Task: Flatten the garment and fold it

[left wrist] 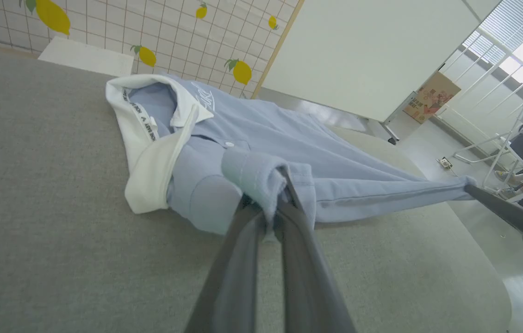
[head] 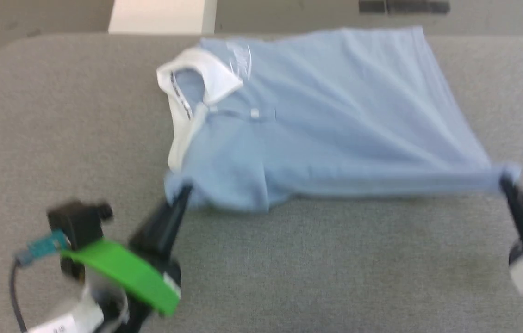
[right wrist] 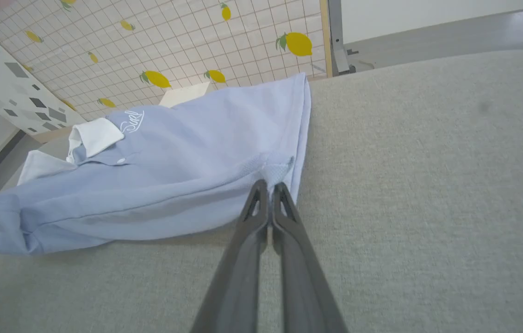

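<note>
Our left gripper (head: 182,193) is clamped on a bunched fold of the shirt (head: 335,115), cloth hiding its tips. Our right gripper (head: 505,181), body cut off at the frame edge, pinches the shirt's hem corner. We cannot read the blurred logo (head: 240,58). Shirt lies stretched between the 2 on the table (head: 289,268), reaching its far edge; open table nearer us.

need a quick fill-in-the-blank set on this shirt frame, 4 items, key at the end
1. The left gripper and right gripper are both ___ on the garment, at its near edge.
2. The garment's collar is ___ in colour.
3. The collar lies toward the robot's ___ side.
4. The garment rests on a ___ surface.
Missing words: shut; white; left; grey
</note>
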Robot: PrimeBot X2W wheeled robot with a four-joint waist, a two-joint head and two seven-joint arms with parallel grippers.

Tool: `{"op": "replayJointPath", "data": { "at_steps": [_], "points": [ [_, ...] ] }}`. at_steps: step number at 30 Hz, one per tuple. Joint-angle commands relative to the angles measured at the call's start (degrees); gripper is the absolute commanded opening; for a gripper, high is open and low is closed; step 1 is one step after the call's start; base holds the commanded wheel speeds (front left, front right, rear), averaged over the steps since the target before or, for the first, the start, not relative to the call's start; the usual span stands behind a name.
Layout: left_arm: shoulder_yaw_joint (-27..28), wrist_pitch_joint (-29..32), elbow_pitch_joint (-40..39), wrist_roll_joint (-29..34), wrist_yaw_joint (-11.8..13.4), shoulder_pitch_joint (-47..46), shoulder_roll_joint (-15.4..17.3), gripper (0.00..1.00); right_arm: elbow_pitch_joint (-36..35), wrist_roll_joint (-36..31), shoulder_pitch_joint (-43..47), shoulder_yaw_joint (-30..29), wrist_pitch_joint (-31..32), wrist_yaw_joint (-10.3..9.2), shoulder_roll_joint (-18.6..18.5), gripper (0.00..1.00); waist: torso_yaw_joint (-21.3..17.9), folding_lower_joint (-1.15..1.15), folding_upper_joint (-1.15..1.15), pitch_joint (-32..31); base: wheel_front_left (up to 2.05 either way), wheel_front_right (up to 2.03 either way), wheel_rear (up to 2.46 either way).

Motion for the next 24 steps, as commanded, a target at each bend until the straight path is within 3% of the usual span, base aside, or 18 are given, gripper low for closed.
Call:
{"op": "replayJointPath", "data": {
  "at_steps": [1, 10, 24],
  "points": [
    [-0.6, 1.2, -0.1, -1.3, 0.6, 2.8, 1.1, 0.00, -0.4, 0.6, 2.7, -0.5, 1.4, -0.09, 0.2, 0.00, -0.1, 0.01, 0.00, -3.9, 0.00, 0.00, 0.00],
    [-2.8, 5.9, -0.4, -9.1, 2.5, 16.3, 3.4, 0.00, -1.6, 4.9, 18.5, -0.5, 11.3, -0.09, -1.0, 0.00, -0.2, 0.01, 0.00, -10.3, 0.00, 0.00, 0.00],
    [-0.9, 7.3, -8.9, -15.9, 4.8, 31.0, 9.7, 0.00, -8.8, 6.9, 29.8, -6.6, 21.3, -0.09, 4.4, 0.00, -0.2, 0.01, 0.00, -16.6, 0.00, 0.00, 0.00]
  ]
}}
